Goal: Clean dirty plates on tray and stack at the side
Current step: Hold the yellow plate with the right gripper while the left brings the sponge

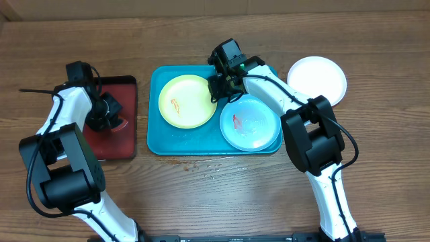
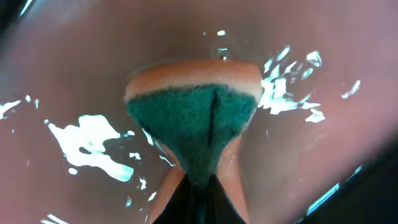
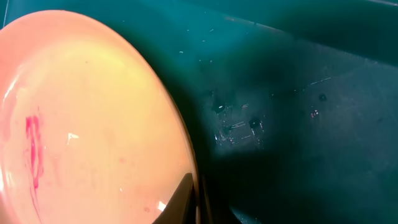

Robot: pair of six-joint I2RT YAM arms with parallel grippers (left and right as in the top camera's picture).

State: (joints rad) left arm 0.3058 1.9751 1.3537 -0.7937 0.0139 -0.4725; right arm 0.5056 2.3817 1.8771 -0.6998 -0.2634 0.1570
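The yellow-green plate (image 1: pixel 187 101) is laid in the left half of the teal tray (image 1: pixel 188 142). Its right rim is pinched by the right gripper (image 3: pixel 194 202), jaws clenched on the thin edge. A red smear (image 3: pixel 34 149) is seen on its face, not yet wiped. The pale blue plate (image 1: pixel 250 122) is set just beside it in the tray, also smeared. The white plate (image 1: pixel 317 79) is parked on the desk (image 1: pixel 376 168), just off the tray's far right corner. A sponge (image 2: pixel 193 118) is grasped by the left gripper (image 2: pixel 198 186), jaws clenched, over the dark red tray (image 1: pixel 127 138), well apart from the plates.

Risk: the rim grip is shallow and the tray floor is wet, so the plate could be slipped out or dragged into the blue one if tilted. Drips could be carried from the sponge across the desk.

Plates: smooth glossy plastic, round, shallow. Tray: hard plastic, raised rim, rounded corners, beaded with droplets. Sponge: soft foam under a coarse green scouring face, folded by the pinch. Desk: wood grain.
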